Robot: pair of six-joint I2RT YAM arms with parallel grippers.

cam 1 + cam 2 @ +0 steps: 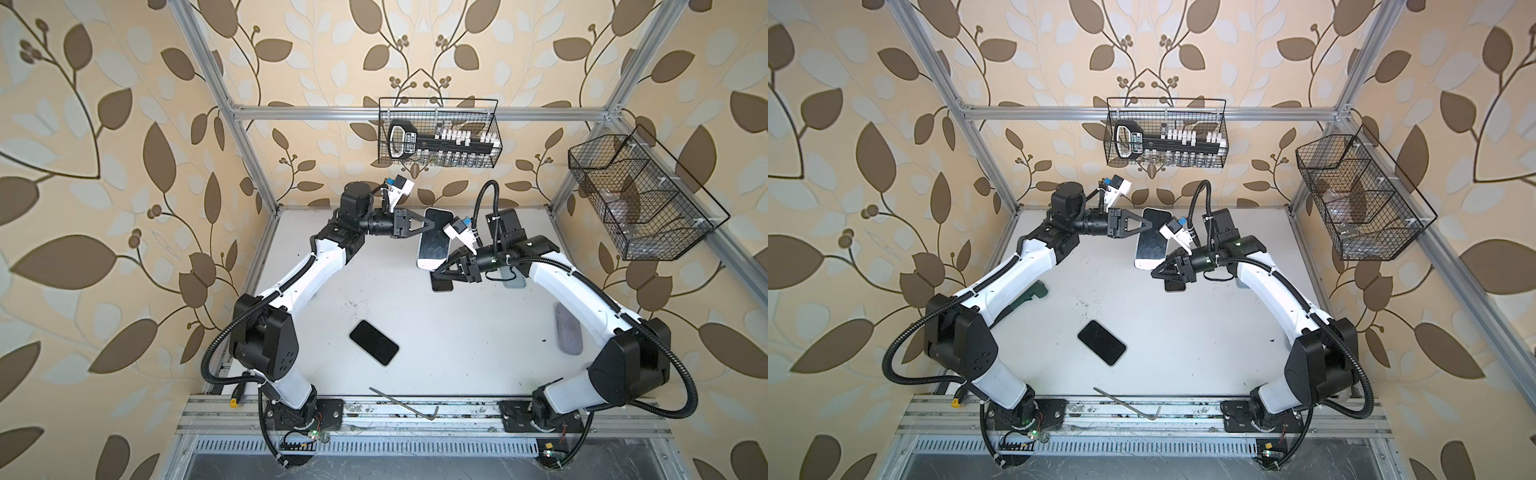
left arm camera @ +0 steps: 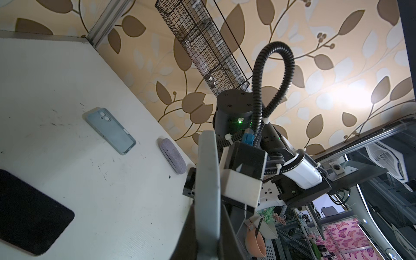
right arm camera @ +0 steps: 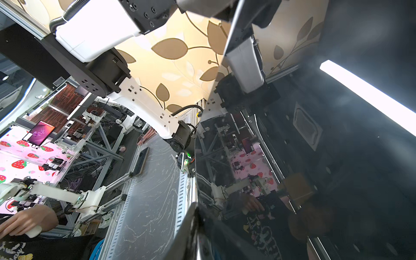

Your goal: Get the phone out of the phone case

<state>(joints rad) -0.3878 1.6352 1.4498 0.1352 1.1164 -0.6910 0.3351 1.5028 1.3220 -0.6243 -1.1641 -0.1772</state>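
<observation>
The phone (image 1: 434, 239) (image 1: 1151, 239) hangs tilted above the back of the table in both top views, dark screen up, in its light grey phone case. My left gripper (image 1: 428, 226) (image 1: 1144, 225) is shut on its far left edge. In the left wrist view that gripper (image 2: 207, 236) pinches the grey case (image 2: 207, 175) edge-on. My right gripper (image 1: 437, 272) (image 1: 1156, 272) meets the phone's near end. In the right wrist view the glossy screen (image 3: 292, 157) fills the right half, with a finger (image 3: 188, 227) along its edge. How tightly those jaws press is unclear.
A black phone (image 1: 374, 343) lies mid-table, and another (image 1: 441, 284) below the right gripper. An empty blue case (image 2: 111, 130) and a grey pouch (image 1: 568, 330) lie at the right. An Allen key (image 1: 403, 401) rests near the front rail. Wire baskets (image 1: 438, 133) (image 1: 640, 199) hang on the frame.
</observation>
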